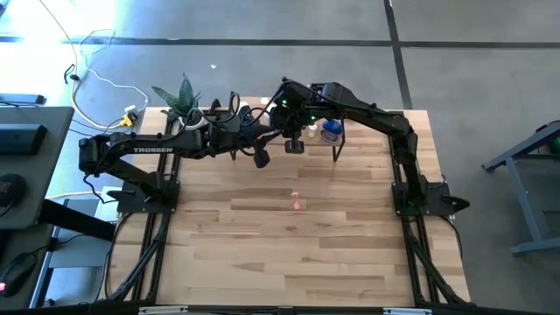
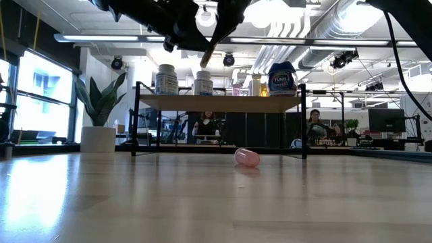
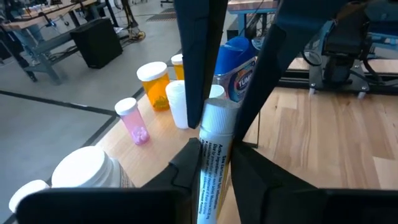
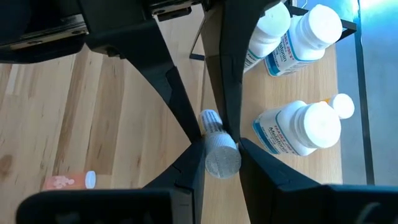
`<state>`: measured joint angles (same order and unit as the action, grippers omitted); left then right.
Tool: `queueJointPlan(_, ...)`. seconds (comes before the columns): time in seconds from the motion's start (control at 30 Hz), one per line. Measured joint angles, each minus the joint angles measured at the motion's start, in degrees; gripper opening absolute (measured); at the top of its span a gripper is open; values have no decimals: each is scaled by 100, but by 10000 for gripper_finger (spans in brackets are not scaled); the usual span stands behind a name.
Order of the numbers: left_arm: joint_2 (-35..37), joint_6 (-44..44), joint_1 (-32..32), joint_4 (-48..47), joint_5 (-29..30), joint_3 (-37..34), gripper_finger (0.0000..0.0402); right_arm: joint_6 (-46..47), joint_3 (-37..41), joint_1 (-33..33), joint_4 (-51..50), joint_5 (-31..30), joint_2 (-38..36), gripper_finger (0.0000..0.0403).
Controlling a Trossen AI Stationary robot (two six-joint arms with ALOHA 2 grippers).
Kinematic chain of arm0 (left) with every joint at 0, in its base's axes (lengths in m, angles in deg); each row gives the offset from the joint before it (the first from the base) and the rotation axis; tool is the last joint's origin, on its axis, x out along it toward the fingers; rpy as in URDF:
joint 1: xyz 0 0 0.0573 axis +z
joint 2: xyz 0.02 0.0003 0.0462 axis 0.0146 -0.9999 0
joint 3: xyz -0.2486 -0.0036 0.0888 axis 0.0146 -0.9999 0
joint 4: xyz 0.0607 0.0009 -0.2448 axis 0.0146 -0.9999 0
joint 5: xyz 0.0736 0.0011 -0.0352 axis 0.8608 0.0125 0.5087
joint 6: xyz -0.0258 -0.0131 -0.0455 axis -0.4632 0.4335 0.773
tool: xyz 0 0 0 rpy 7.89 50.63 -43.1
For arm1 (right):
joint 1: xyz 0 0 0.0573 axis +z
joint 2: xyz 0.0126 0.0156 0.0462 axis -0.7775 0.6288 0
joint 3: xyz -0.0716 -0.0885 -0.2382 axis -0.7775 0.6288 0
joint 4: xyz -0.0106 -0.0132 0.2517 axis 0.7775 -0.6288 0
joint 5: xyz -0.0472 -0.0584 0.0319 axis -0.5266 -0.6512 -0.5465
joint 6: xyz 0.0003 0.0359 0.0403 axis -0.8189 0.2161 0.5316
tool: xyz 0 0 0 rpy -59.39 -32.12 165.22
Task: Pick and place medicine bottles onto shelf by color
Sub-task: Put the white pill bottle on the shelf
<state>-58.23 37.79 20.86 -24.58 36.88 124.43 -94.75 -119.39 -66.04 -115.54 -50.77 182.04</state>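
Observation:
A slim white vial with a printed label and a ribbed white cap hangs tilted in the air above the shelf. Both grippers are shut on it. My left gripper reaches in from the table's left and my right gripper from the right and above. White bottles and a blue-capped bottle stand on the shelf board. An orange bottle and a pink vial stand there too. A pink bottle lies on its side on the tabletop in front of the shelf. My left gripper pinches the vial's labelled body between its two fingers, below the cap. The fingers come nearly level from the table's left and lie along the vial, whose cap end points away from them. The vial is lifted clear. My right gripper pinches the vial's ribbed cap by its sides between its two fingertips. The fingers slant down from above and the table's right. The vial's body runs on past the fingertips toward the left gripper's fingers, clear of the shelf.
A potted plant stands at the table's far left corner. The shelf's black legs stand on the tabletop, whose near half lies bare. People sit in the room beyond the table.

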Motion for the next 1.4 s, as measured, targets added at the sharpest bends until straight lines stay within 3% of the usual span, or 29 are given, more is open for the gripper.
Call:
queueJointPlan(0.6,-2,12,4,0,-113,0,64,-8,4,2,-8,2,0,75)
queueJointPlan(1.1,-2,76,4,4,-64,2,63,-12,9,4,12,-330,-28,186)
queueJointPlan(1.4,-2,213,7,9,21,2,65,-48,9,-33,-9,-328,-263,204)
